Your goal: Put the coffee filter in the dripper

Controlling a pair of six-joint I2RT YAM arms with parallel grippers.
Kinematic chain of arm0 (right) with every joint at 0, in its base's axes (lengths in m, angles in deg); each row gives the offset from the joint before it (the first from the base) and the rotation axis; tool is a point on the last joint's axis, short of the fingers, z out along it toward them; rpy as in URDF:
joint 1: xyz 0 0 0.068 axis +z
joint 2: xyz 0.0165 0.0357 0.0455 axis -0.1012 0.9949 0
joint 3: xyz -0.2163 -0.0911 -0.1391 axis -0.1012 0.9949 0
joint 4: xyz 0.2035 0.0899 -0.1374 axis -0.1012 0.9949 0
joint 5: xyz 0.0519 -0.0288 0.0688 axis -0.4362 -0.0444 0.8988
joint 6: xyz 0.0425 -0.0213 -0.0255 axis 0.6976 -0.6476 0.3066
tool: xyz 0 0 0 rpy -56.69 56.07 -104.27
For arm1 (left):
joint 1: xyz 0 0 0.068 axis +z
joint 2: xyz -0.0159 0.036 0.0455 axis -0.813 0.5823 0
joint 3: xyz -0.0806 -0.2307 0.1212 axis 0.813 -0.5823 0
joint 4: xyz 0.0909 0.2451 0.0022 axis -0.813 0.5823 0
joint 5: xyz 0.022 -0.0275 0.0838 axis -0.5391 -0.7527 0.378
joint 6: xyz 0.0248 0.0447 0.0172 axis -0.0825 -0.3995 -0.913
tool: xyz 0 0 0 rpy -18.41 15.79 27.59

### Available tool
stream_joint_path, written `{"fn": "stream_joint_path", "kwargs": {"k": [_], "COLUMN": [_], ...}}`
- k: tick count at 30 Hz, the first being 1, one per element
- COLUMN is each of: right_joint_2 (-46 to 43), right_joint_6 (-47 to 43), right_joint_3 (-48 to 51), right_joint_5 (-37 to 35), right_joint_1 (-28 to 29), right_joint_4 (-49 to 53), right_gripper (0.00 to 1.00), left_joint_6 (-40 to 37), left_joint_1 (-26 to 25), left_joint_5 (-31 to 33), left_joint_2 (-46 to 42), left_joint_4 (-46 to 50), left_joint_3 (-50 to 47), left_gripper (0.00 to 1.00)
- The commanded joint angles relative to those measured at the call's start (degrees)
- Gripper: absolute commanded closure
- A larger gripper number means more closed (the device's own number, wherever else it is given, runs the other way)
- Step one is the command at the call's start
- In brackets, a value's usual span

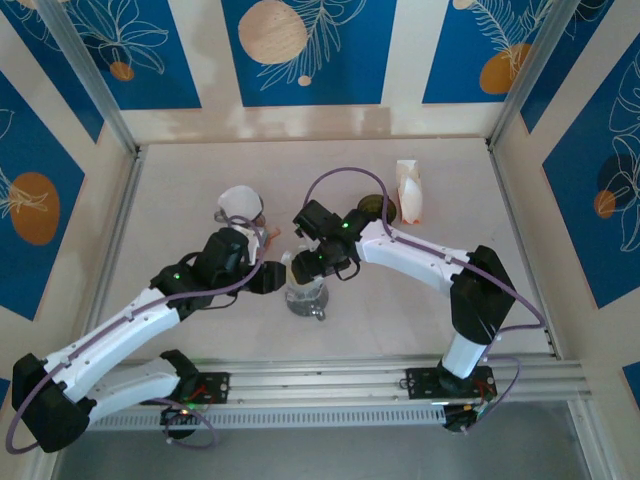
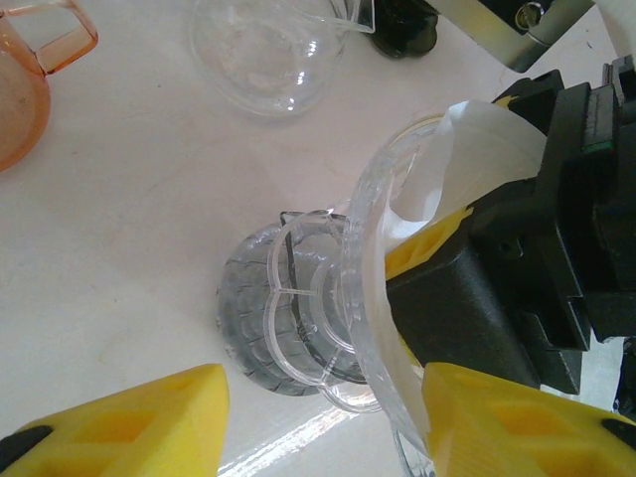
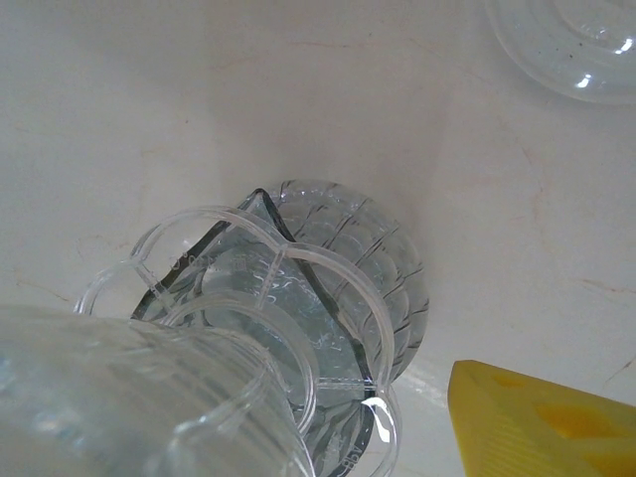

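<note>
Gaping apart, the left gripper (image 2: 323, 422) has the dripper (image 2: 370, 214) at 12 o'clock, coffee filter (image 2: 487, 149) in its tilted cone; whether the right gripper (image 2: 447, 268) at 3 o'clock is clamped, I cannot tell.

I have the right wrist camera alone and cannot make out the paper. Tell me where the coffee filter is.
Observer: The white coffee filter sits inside the clear dripper, its upper edge standing above the rim.
Operator: Give me the left gripper's state.
Observer: The left gripper is open; its yellow fingers stand wide apart.
Operator: Report what else is close by.
Observer: An orange cup with a handle stands on the table, apart from the glass server.
</note>
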Motion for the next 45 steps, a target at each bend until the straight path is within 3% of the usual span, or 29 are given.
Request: {"fn": "stream_joint_path", "kwargs": {"k": [1,16,20,25,35,45], "right_joint_2": [1.33,1.27,1.17,0.62,-2.13,-10.49], "right_joint_6": [0.01,0.08,0.09,0.13,0.35,1.89], "right_joint_3": [0.89,1.14,1.13,0.99,0.14,2.65], "right_joint_5": [-1.34,-2.46,-2.55,-2.74,-2.87,-4.12], "right_joint_1": [0.72,1.03,1.09,1.03,1.03,1.11], "right_joint_4": [-0.67,-0.12,-0.06,-0.02,-0.91,-0.11], "right_gripper": [0.31,0.31,0.31,0.31,0.31,0.31], "left_joint_6": [0.13,0.70,1.03,1.35,2.06,2.61], "left_joint_1": [0.88,3.40,4.28,5.15,5.42,5.42], "left_joint_5": [-0.64,-0.52,-0.43,-0.16,-1.93,-2.63], "left_joint_2": [-0.48,-0.50,0.44,0.65,0.61,0.44], "left_joint_4": [-0.56,-4.31,-4.21,-2.89,-3.77,-4.49], "left_joint_3": [-0.69,-1.88,-1.83,-2.06,-2.91,-3.59], "left_gripper": [0.42,0.20,0.22,0.32,0.33,0.33]}}
